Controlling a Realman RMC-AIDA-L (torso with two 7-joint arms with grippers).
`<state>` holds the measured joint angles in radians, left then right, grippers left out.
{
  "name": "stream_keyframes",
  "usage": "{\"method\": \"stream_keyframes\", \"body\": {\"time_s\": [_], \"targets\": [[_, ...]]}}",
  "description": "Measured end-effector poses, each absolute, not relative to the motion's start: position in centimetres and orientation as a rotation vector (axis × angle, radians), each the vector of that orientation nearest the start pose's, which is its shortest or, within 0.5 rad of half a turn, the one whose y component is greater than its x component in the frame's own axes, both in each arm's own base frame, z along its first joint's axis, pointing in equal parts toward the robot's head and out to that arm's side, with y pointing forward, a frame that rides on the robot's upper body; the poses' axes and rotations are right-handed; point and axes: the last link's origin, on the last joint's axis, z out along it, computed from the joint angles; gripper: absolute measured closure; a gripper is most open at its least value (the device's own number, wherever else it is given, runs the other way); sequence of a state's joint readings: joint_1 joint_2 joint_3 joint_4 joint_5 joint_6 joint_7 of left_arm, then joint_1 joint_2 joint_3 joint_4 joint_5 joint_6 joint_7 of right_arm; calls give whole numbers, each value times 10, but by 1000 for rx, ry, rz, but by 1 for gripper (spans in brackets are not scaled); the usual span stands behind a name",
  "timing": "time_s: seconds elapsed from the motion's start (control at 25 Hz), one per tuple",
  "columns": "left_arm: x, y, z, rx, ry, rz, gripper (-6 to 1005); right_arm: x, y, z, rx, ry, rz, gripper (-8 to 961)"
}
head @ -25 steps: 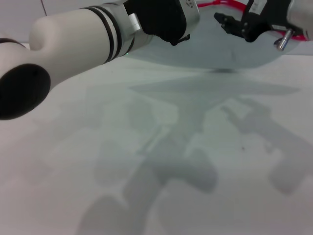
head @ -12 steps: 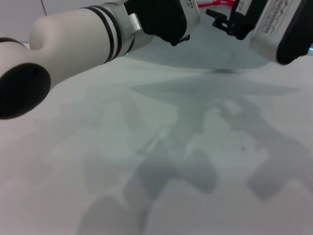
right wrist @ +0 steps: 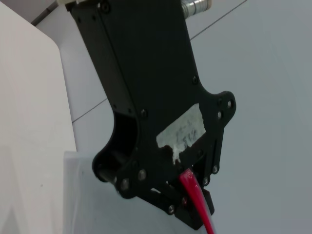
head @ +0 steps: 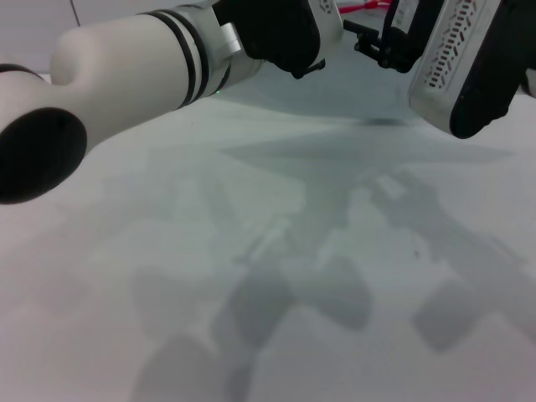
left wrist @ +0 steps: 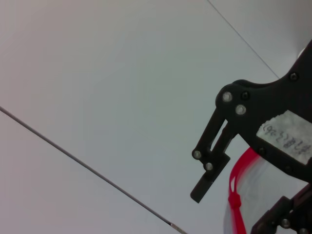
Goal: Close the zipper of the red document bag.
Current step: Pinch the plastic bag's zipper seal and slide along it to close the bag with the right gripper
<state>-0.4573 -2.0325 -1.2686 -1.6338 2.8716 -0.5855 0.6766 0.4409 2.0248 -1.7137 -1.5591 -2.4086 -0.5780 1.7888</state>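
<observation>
The wide pale grey-white worktop [head: 276,276] fills most of the head view, and soft grey shadows of the two arms lie across it. Behind it stands a pale wall with thin dark seam lines [left wrist: 87,168].

The red document bag [head: 335,79], a flat pouch of translucent pale blue-grey plastic, hangs above the far edge of the worktop, mostly hidden behind the two arms. Its zipper [head: 362,7], a thin bright red strip along one edge, shows only as a short piece between the two hands at the top of the head view.

The left hand [right wrist: 192,207], black and flat-sided with a white paper label, is at the far left part of the bag; in the right wrist view its fingers are closed on the red zipper strip.

The right hand [left wrist: 207,183], also black, is raised just beside the bag's red edge. One black finger [left wrist: 209,170] stands apart from the rest of the hand, with the bag's red edge showing in the gap, so the hand is open and holds nothing.
</observation>
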Motion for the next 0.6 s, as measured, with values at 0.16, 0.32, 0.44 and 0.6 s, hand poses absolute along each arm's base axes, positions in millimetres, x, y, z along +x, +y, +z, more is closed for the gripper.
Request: {"method": "stream_keyframes", "body": {"time_s": [0.16,0.32,0.44,0.6], "targets": [[-65,380,-6,-2157,296,-11,942,83,392,12,-2163,-554,-19,430],[-64,380,-6,-2157,297,-12,942,85,392,11,-2166,-551,-23,434],[-64,380,-6,-2157,300,-14,942,86,392,10,-2167,-550,-26,446],[-64,380,-7,-2160,302,-13,942,87,393,7,-2163,-550,-27,487]]}}
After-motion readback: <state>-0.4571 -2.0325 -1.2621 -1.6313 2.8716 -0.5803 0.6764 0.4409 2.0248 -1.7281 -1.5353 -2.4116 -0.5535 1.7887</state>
